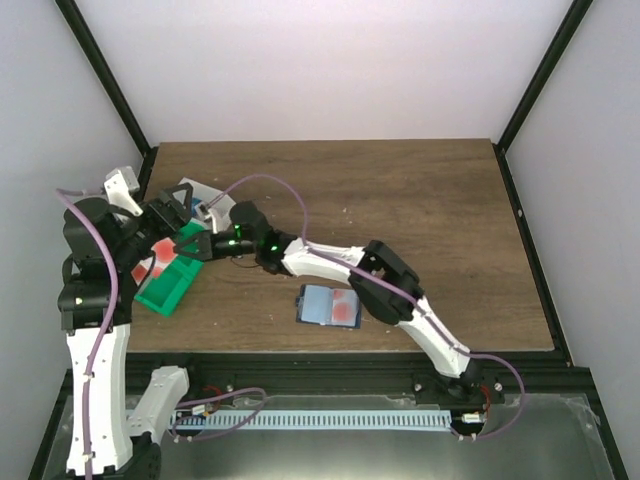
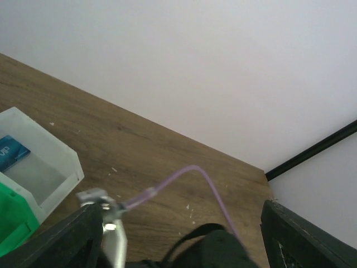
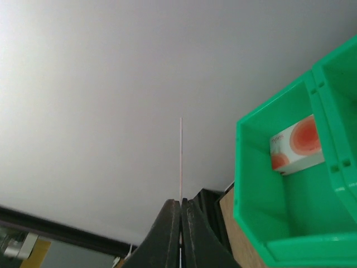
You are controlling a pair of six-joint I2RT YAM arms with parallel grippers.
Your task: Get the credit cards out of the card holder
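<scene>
The card holder [image 1: 316,304] lies open on the table near the front edge, and a pinkish card with a red blotch [image 1: 346,309] lies on its right panel. My right gripper [image 1: 196,244] reaches far left, by the green bin [image 1: 168,288]. In the right wrist view it [image 3: 180,202] is shut on a thin credit card seen edge-on [image 3: 180,159], beside the bin [image 3: 262,223]. Another card [image 3: 295,145] lies in that bin and also shows in the top view [image 1: 148,266]. My left gripper [image 1: 168,214] is open and empty, its fingers [image 2: 83,240] wide apart, above the table's left side.
A white bin [image 1: 203,196] stands behind the green one, and in the left wrist view [image 2: 56,167] it holds a blue card [image 2: 11,151]. The right arm's purple cable [image 2: 189,173] and wrist cross in front of the left gripper. Black frame posts stand at the table's corners.
</scene>
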